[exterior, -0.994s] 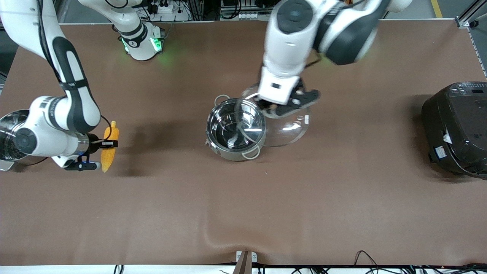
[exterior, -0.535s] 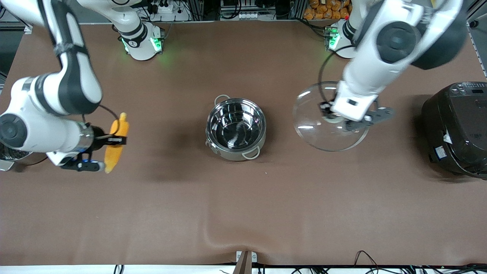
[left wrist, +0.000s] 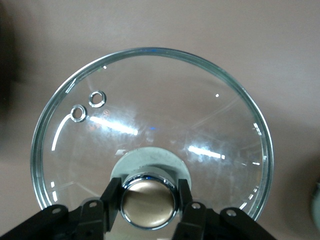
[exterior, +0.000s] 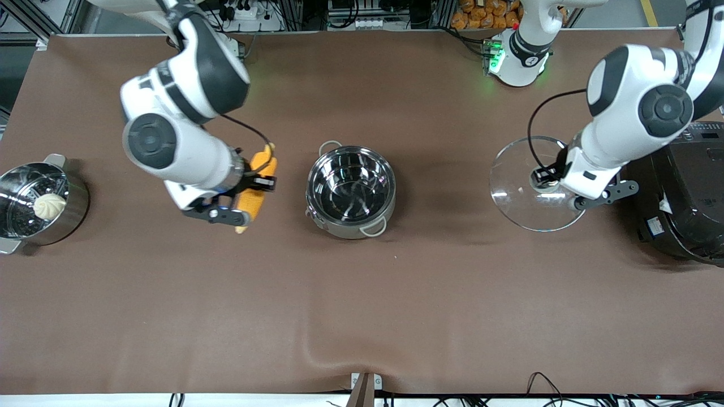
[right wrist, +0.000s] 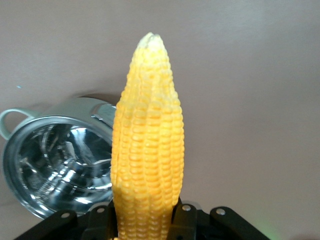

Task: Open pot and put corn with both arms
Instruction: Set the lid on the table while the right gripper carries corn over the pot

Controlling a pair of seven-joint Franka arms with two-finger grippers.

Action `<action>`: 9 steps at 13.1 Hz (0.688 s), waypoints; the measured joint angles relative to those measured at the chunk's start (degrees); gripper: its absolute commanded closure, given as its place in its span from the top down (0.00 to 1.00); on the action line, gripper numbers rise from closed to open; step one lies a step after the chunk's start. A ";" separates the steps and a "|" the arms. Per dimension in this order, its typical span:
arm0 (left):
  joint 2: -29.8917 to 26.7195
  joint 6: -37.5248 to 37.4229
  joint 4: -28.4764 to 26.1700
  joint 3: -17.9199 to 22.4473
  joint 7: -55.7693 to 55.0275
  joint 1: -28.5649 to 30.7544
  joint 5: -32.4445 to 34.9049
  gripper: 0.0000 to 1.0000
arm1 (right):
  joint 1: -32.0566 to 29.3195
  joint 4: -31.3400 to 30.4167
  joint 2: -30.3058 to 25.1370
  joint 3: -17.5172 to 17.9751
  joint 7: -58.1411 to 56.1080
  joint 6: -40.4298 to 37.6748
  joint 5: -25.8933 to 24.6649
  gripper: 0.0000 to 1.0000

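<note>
The shiny steel pot [exterior: 350, 192] stands open and empty at the table's middle; it also shows in the right wrist view [right wrist: 55, 165]. My right gripper [exterior: 255, 187] is shut on the yellow-orange corn [exterior: 257, 186] and holds it in the air over the table beside the pot, toward the right arm's end; the corn fills the right wrist view [right wrist: 147, 145]. My left gripper [exterior: 551, 181] is shut on the metal knob [left wrist: 148, 200] of the clear glass lid [exterior: 529, 183], held over the table between the pot and the black cooker. The lid's glass [left wrist: 165, 110] fills the left wrist view.
A big black cooker [exterior: 681, 198] stands at the left arm's end, close to the lid. A steel steamer pot [exterior: 39, 203] with a white bun [exterior: 49, 206] stands at the right arm's end. A fold in the brown cloth [exterior: 339, 356] lies near the front edge.
My left gripper has carried the lid off the pot and toward the black cooker. My right gripper has carried the corn from beside the steamer pot to close beside the open pot.
</note>
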 measured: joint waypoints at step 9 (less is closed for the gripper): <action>-0.70 31.56 -25.41 -0.12 0.18 1.59 0.00 0.00 | 15.43 -0.61 10.18 -0.74 12.32 16.17 -0.30 0.22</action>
